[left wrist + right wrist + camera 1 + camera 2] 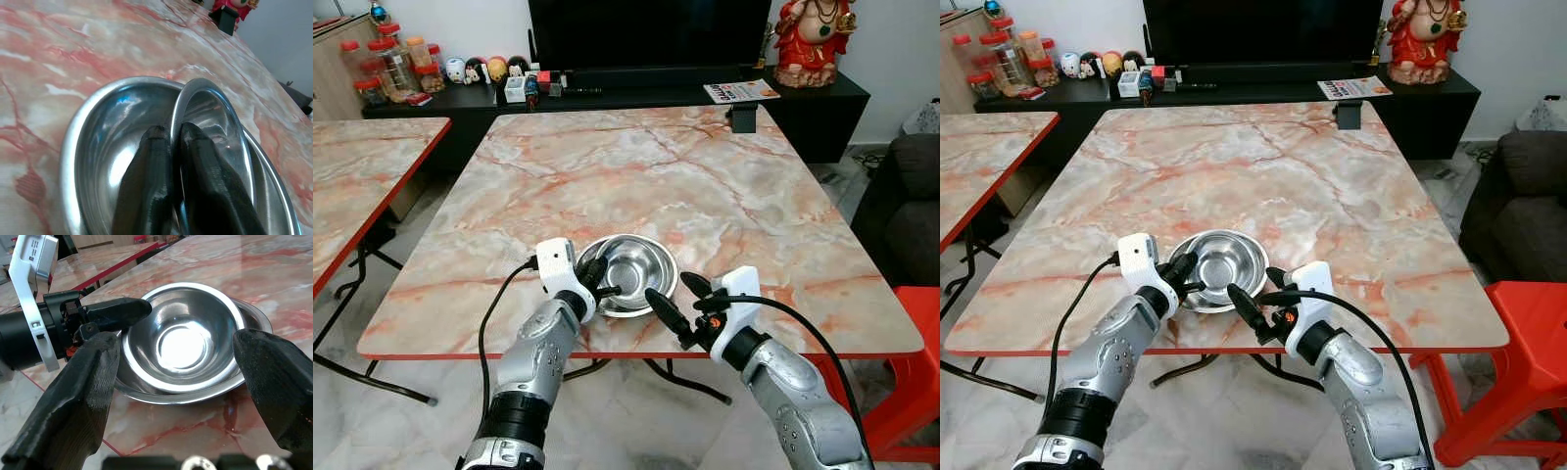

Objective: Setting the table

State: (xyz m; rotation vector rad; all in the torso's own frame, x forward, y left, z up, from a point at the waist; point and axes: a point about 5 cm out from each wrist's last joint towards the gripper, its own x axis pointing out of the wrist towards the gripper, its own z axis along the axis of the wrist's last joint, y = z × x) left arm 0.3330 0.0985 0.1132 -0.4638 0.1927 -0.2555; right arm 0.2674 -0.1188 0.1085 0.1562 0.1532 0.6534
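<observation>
Steel bowls, two of them nested, sit near the front edge of the marble tabletop [724, 186]: a smaller inner bowl [183, 340] rests tilted inside a wider outer bowl [254, 320]. The left claw [598, 277] reaches over the near-left side of the pair, its fingers [146, 186] pressed together on the inner bowl's rim, one inside and one outside the wall. The right claw [677, 302] hovers just beside the bowls on the near-right, fingers spread wide and touching nothing. Farther back, a small black stand [742, 118] sits at the tabletop's far edge. Beyond it, a dark cabinet [822, 108] carries a red figurine [813, 39], a magazine [741, 91] and jars [391, 61].
</observation>
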